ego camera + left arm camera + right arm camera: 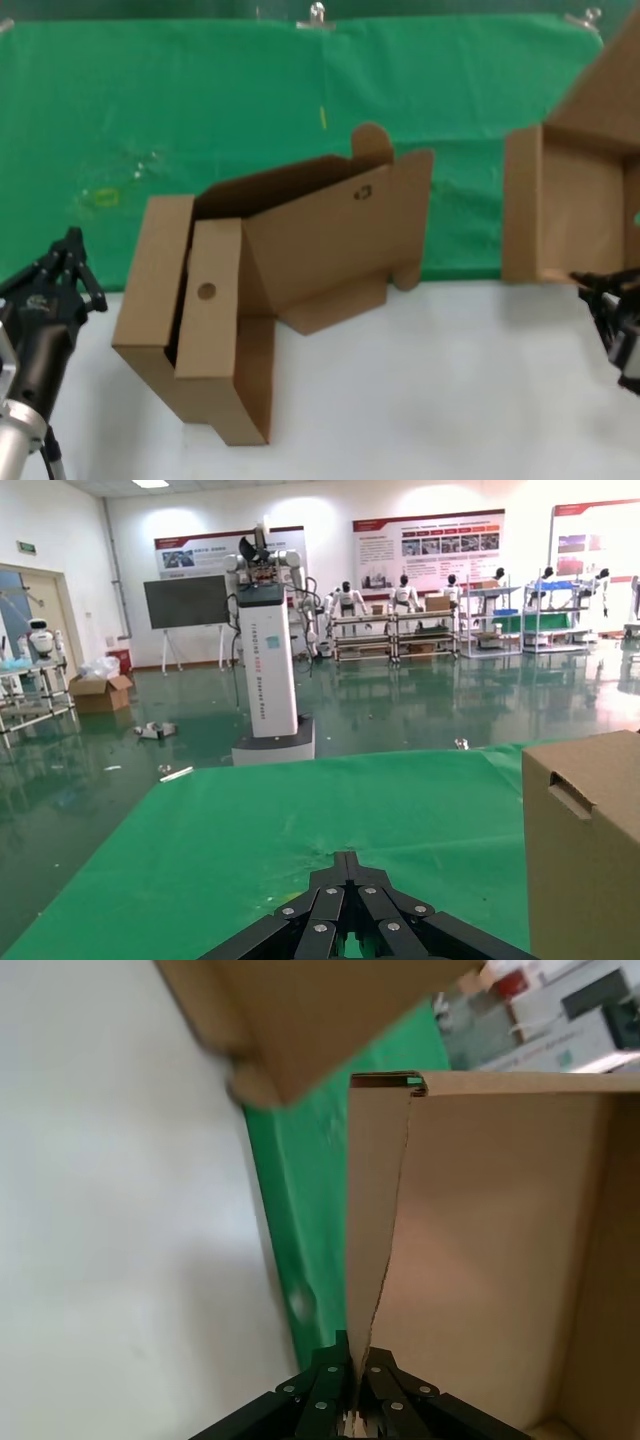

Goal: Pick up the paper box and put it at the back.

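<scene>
my right hand [352, 1380] is pinched narrow on the near wall of the paper box [565, 205], which sits open and empty at the right, mostly on the green cloth [200, 120] with its near edge at the white counter [450, 400]. it looks light but thin and bendy, so i'd keep hold low on that wall, near the corner. my left hand [70, 262] waits closed at the near left, beside the other open cartons [270, 300], also empty as far as i can see.

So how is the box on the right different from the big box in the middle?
The paper box on the right is open, and the right gripper is shut on its wall; the middle carton is touched by no gripper. The paper box lies almost wholly on the green cloth, while the middle carton sits mostly on the white table. The middle carton shows a round hole; the paper box shows a hole too. Both are brown cardboard.
</scene>
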You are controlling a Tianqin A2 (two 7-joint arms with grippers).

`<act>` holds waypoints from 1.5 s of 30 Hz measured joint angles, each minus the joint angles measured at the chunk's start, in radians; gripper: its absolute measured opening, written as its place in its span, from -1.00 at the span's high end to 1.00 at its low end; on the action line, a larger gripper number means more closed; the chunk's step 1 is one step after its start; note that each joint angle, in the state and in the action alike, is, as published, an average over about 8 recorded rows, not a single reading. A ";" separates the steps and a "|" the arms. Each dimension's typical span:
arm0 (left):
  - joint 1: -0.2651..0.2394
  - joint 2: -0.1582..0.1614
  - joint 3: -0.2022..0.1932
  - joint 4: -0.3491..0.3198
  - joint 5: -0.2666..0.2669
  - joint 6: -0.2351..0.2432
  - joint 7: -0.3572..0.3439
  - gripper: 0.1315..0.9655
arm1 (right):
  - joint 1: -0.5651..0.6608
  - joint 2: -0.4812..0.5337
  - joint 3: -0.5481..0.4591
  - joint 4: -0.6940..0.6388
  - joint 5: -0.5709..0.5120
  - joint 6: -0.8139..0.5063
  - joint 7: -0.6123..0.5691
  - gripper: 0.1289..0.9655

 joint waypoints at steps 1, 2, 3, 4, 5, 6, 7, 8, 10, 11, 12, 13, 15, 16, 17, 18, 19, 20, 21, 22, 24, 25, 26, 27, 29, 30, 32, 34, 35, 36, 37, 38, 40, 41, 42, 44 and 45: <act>0.000 0.000 0.000 0.000 0.000 0.000 0.000 0.97 | 0.032 -0.013 -0.004 -0.027 -0.051 -0.003 0.013 0.95; 0.000 0.000 0.000 0.000 0.000 0.000 0.000 0.97 | 0.064 -0.026 -0.008 -0.053 -0.102 -0.009 0.028 0.95; 0.000 0.000 0.000 0.000 0.000 0.000 0.000 0.97 | 0.094 -0.039 -0.013 -0.080 -0.152 -0.018 0.042 0.95; 0.000 0.000 0.000 0.000 0.000 0.000 0.000 0.97 | 0.122 -0.052 -0.017 -0.104 -0.198 -0.028 0.056 0.95; 0.000 0.000 0.000 0.000 0.000 0.000 0.000 0.97 | 0.148 -0.064 -0.023 -0.129 -0.241 -0.038 0.070 0.95; 0.000 0.000 0.000 0.000 0.000 0.000 0.000 0.97 | 0.173 -0.075 -0.029 -0.153 -0.281 -0.048 0.083 0.95; 0.000 0.000 0.000 0.000 0.000 0.000 0.000 0.97 | 0.197 -0.085 -0.036 -0.177 -0.317 -0.058 0.095 0.95; 0.000 0.000 0.000 0.000 0.000 0.000 0.000 0.97 | 0.219 -0.093 -0.043 -0.199 -0.349 -0.067 0.106 0.95; 0.000 0.000 0.000 0.000 0.000 0.000 0.000 0.97 | 0.256 -0.107 -0.058 -0.239 -0.397 -0.080 0.124 0.95; 0.000 0.000 0.000 0.000 0.000 0.000 0.000 0.97 | 0.273 -0.112 -0.067 -0.258 -0.416 -0.084 0.131 0.95; 0.000 0.000 0.000 0.000 0.000 0.000 0.000 0.97 | 0.289 -0.117 -0.075 -0.276 -0.432 -0.088 0.137 0.95; 0.000 0.000 0.000 0.000 0.000 0.000 0.000 0.97 | 0.303 -0.121 -0.083 -0.290 -0.444 -0.090 0.141 0.95; 0.000 0.000 0.000 0.000 0.000 0.000 0.000 0.97 | 0.325 -0.126 -0.098 -0.314 -0.462 -0.092 0.148 0.95; 0.000 0.000 0.000 0.000 0.000 0.000 0.000 0.97 | 0.334 -0.128 -0.105 -0.324 -0.469 -0.092 0.151 0.95; 0.000 0.000 0.000 0.000 0.000 0.000 0.000 0.97 | 0.343 -0.130 -0.111 -0.332 -0.474 -0.092 0.154 0.95; 0.000 0.000 0.000 0.000 0.000 0.000 0.000 0.97 | 0.350 -0.131 -0.117 -0.339 -0.479 -0.092 0.157 0.95; 0.000 0.000 0.000 0.000 0.000 0.000 0.000 0.97 | 0.356 -0.131 -0.123 -0.344 -0.482 -0.092 0.159 0.95; 0.000 0.000 0.000 0.000 0.000 0.000 0.000 0.97 | 0.361 -0.132 -0.128 -0.348 -0.484 -0.092 0.161 0.95; 0.000 0.000 0.000 0.000 0.000 0.000 0.000 0.97 | 0.366 -0.132 -0.133 -0.352 -0.485 -0.091 0.164 0.95; 0.000 0.000 0.000 0.000 0.000 0.000 0.000 0.97 | 0.370 -0.132 -0.137 -0.355 -0.485 -0.091 0.166 0.95; 0.000 0.000 0.000 0.000 0.000 0.000 0.000 0.97 | 0.378 -0.133 -0.144 -0.359 -0.485 -0.089 0.172 0.91; 0.000 0.000 0.000 0.000 0.000 0.000 0.000 0.97 | 0.381 -0.133 -0.147 -0.361 -0.484 -0.089 0.174 0.89; 0.000 0.000 0.000 0.000 0.000 0.000 0.000 0.97 | 0.384 -0.134 -0.150 -0.361 -0.483 -0.088 0.177 0.87; 0.000 0.000 0.000 0.000 0.000 0.000 0.000 0.97 | 0.386 -0.134 -0.153 -0.361 -0.483 -0.087 0.179 0.85; 0.000 0.000 0.000 0.000 0.000 0.000 0.000 0.97 | 0.388 -0.133 -0.157 -0.357 -0.481 -0.086 0.184 0.82; 0.000 0.000 0.000 0.000 0.000 0.000 0.000 0.97 | 0.387 -0.131 -0.158 -0.352 -0.479 -0.085 0.187 0.80; 0.000 0.000 0.000 0.000 0.000 0.000 0.000 0.97 | 0.377 -0.123 -0.159 -0.332 -0.472 -0.086 0.191 0.76; 0.000 0.000 0.000 0.000 0.000 0.000 0.000 0.97 | 0.355 -0.107 -0.157 -0.293 -0.453 -0.090 0.195 0.68; 0.000 0.000 0.000 0.000 0.000 0.000 0.000 0.97 | 0.340 -0.095 -0.155 -0.268 -0.438 -0.092 0.196 0.64; 0.000 0.000 0.000 0.000 0.000 0.000 0.000 0.97 | 0.322 -0.083 -0.151 -0.239 -0.419 -0.095 0.195 0.60; 0.000 0.000 0.000 0.000 0.000 0.000 0.000 0.97 | 0.302 -0.072 -0.145 -0.209 -0.398 -0.099 0.193 0.57; 0.000 0.000 0.000 0.000 0.000 0.000 0.000 0.97 | 0.281 -0.062 -0.135 -0.176 -0.372 -0.105 0.187 0.53; 0.000 0.000 0.000 0.000 0.000 0.000 0.000 0.97 | 0.237 -0.050 -0.107 -0.110 -0.316 -0.125 0.167 0.49; 0.000 0.000 0.000 0.000 0.000 0.000 0.000 0.97 | 0.221 -0.046 -0.096 -0.087 -0.293 -0.131 0.159 0.49; 0.000 0.000 0.000 0.000 0.000 0.000 0.000 0.97 | 0.209 -0.045 -0.087 -0.069 -0.274 -0.136 0.152 0.49; 0.000 0.000 0.000 0.000 0.000 0.000 0.000 0.97 | 0.193 -0.048 -0.072 -0.047 -0.246 -0.142 0.141 0.43; 0.000 0.000 0.000 0.000 0.000 0.000 0.000 0.97 | 0.188 -0.051 -0.068 -0.041 -0.236 -0.141 0.138 0.37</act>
